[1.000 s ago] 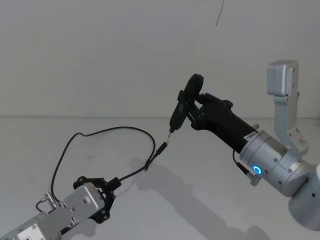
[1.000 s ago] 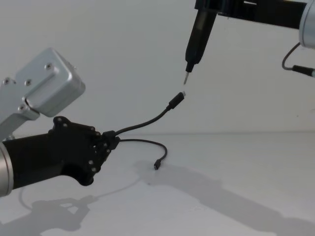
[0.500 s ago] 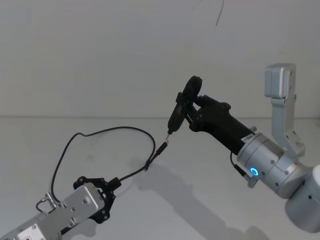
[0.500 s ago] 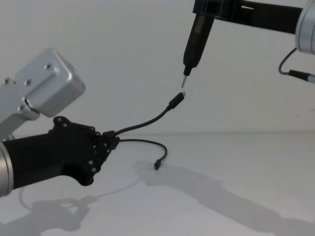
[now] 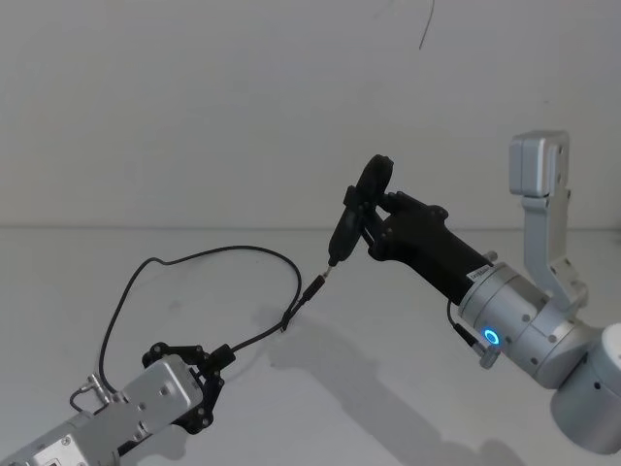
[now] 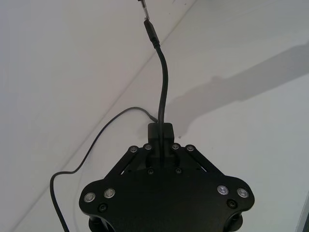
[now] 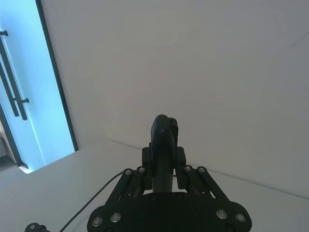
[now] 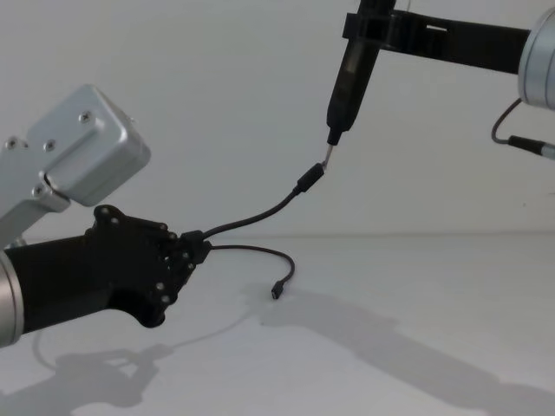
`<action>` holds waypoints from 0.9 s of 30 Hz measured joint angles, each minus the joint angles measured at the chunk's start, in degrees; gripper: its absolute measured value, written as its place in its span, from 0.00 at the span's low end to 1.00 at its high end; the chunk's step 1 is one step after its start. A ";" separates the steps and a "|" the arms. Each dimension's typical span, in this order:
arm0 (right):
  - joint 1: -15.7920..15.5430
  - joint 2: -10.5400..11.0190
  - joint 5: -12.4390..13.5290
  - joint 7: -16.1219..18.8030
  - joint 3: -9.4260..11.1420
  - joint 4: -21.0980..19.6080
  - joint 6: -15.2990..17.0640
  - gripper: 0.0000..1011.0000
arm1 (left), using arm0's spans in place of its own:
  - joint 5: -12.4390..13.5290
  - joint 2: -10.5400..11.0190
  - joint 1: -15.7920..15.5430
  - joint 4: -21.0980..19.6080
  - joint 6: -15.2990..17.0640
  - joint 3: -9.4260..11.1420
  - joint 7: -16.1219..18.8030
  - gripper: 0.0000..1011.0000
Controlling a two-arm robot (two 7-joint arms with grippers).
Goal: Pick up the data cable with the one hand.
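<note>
The data cable (image 5: 223, 250) is a thin black cord that loops over the white table. My left gripper (image 5: 218, 361) is shut on it a short way behind one plug and holds it off the table. That stretch rises stiffly from the gripper to the silver-tipped plug (image 8: 309, 180), also seen in the left wrist view as the plug (image 6: 151, 33). The cable's other plug (image 8: 277, 290) lies on the table. My right gripper (image 5: 374, 209) is shut on a black pen-like tool (image 8: 347, 82). The tool's metal tip meets the raised plug's tip.
The white table (image 5: 388, 388) runs back to a plain white wall. The arms cast shadows on it right of the cable. A blue-lit glass door (image 7: 19, 96) appears in the right wrist view.
My right gripper has brought the pen-like tool down, closing the gap to the raised plug's tip. The left gripper and the cable have stayed still.
</note>
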 joint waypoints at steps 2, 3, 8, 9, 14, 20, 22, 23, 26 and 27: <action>0.09 0.03 0.00 -0.03 -0.05 0.16 0.00 0.26 | 0.00 0.00 0.00 0.00 0.00 0.00 0.00 0.04; 0.13 0.05 0.00 -0.03 -0.06 0.21 0.00 0.26 | 0.00 0.00 0.00 0.00 0.00 0.00 0.00 0.04; 0.33 0.17 0.01 -0.05 -0.13 0.45 0.01 0.26 | 0.00 0.00 0.00 0.00 0.00 0.00 0.00 0.04; 0.40 0.21 0.01 -0.05 -0.15 0.50 0.02 0.26 | 0.00 0.00 0.00 0.00 0.00 0.00 0.00 0.04; 0.56 0.37 0.07 -0.04 -0.19 0.59 0.07 0.26 | 0.00 0.00 0.00 0.00 0.00 0.00 0.00 0.04; 0.71 0.52 0.12 0.00 -0.24 0.67 0.14 0.26 | 0.00 0.00 0.00 0.00 0.00 0.00 0.00 0.04; 0.74 0.55 0.14 0.02 -0.25 0.69 0.15 0.26 | 0.00 0.00 0.00 0.00 0.00 0.00 0.00 0.04; 0.75 0.56 0.14 0.02 -0.26 0.69 0.15 0.26 | 0.00 0.00 0.00 0.00 0.00 0.00 0.00 0.04; 0.78 0.59 0.16 0.03 -0.28 0.70 0.17 0.26 | 0.00 0.00 0.00 0.00 0.00 0.00 0.00 0.04; 0.80 0.61 0.16 0.04 -0.28 0.71 0.18 0.26 | 0.00 0.00 0.00 0.00 0.00 0.00 0.00 0.04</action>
